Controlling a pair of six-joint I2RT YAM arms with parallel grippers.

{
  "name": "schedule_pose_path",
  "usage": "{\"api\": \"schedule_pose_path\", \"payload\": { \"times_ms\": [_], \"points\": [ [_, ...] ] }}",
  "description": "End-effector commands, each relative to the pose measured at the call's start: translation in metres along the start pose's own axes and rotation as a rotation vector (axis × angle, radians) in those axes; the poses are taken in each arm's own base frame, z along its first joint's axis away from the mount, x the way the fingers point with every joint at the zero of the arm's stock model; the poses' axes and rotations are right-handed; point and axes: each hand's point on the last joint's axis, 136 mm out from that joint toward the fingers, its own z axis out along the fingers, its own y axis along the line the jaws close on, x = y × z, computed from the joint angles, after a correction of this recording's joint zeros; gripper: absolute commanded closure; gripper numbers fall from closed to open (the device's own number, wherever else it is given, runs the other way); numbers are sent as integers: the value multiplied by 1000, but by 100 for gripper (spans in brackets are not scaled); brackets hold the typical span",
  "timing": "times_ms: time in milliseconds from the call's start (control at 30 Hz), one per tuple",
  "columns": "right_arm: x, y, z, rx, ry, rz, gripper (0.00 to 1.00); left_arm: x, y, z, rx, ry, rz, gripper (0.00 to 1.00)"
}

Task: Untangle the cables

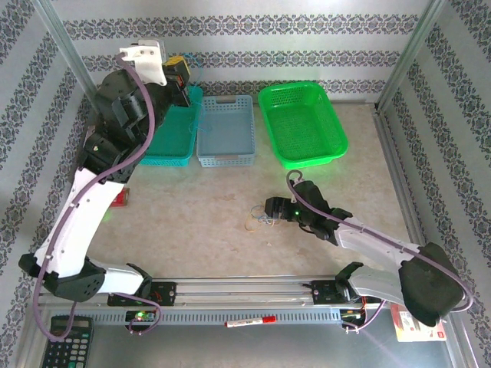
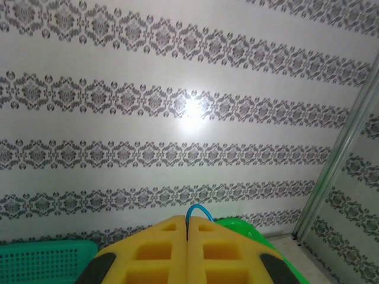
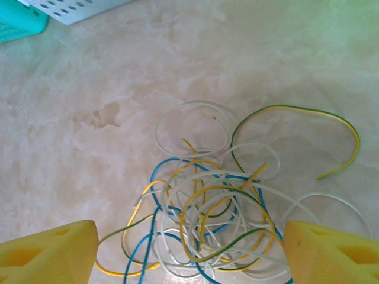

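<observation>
Your right gripper [image 3: 189, 241] spread wide, fingertips cropped at the bottom corners, the cables [image 3: 207, 201] tangled on the tabletop [image 3: 77, 89] between them, lower loops cut off, your left gripper [image 2: 187, 239] facing the wall [image 2: 177, 89], pinched on a blue wire [image 2: 194, 208], its length hidden.

Lab robot cell: patterned panels [image 1: 245, 57], metal posts [image 1: 410, 55], mounting rail [image 1: 245, 291].

No text is legible: the calculator's [image 1: 67, 337] keys and the red-and-white card [image 1: 416, 323], well behind the right end effector [image 1: 269, 206], are too small.
</observation>
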Motion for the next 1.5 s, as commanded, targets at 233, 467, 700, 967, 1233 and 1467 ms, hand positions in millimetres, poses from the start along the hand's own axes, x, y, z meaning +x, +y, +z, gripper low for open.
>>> {"api": "schedule_pose_path", "payload": {
  "times_ms": [233,467,700,967,1233,1467],
  "points": [
    [-21,11,-20,-15,-54,-8,18,45,13,63,20,86,-39,100],
    [-25,0,-30,0,-77,12,18,90,21,120,15,154,-20,100],
    [-28,-13,-40,21,-83,33,17,153,41,178,-26,256,7,100],
    [-28,-28,-50,67,-74,61,2,236,60,216,-80,437,47,83],
    [-35,-34,-53,120,-87,48,2,229,48,204,-27,491,11,6],
    [-37,-32,-53,113,-90,56,2,211,27,171,59,520,-92,0]
  ]
}}
